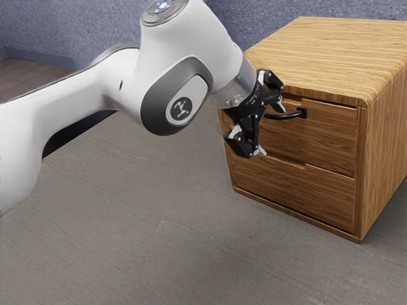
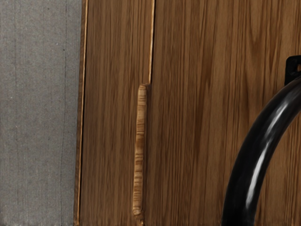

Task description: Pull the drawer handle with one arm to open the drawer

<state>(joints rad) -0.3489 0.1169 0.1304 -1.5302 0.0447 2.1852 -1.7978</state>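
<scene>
My gripper point(image 1: 267, 117) is open, its fingers spread wide, at the front of the wooden cabinet point(image 1: 331, 57). The black handle point(image 1: 287, 115) of the upper drawer point(image 1: 324, 133) lies between them (whether they touch it, I cannot tell).

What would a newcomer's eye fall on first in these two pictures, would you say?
First the big white arm, sweeping in from the exterior view's left. Then the wooden cabinet at that view's right, where the black gripper stands open at the top drawer's curved black handle.
</scene>
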